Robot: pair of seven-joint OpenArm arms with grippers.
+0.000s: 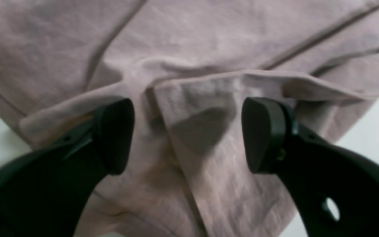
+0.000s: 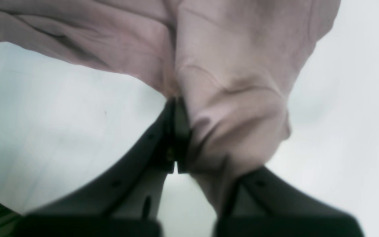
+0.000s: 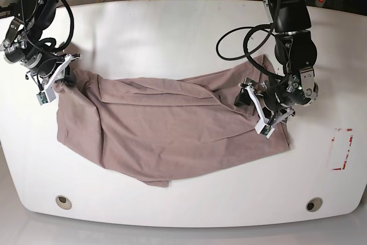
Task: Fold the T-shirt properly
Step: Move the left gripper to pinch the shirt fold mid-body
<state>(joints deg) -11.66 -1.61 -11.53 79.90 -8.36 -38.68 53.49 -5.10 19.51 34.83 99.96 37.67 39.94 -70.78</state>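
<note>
The mauve-brown T-shirt (image 3: 172, 136) lies crumpled and spread across the middle of the white table (image 3: 172, 32). My right gripper (image 3: 62, 78), at the left of the base view, is shut on the T-shirt's left corner. In the right wrist view its jaws (image 2: 176, 138) are closed with the cloth (image 2: 229, 98) bunched in and over them. My left gripper (image 3: 256, 105), at the right of the base view, hovers open over the shirt's right part. In the left wrist view its fingers (image 1: 188, 135) stand wide apart above a folded hem edge (image 1: 202, 98) and hold nothing.
The table's front edge has two round holes (image 3: 63, 202) (image 3: 313, 204). A red-marked white label (image 3: 342, 148) lies on the table at the far right. Black cables (image 3: 241, 44) loop from the arm on the right. Floor and cables lie beyond the back edge.
</note>
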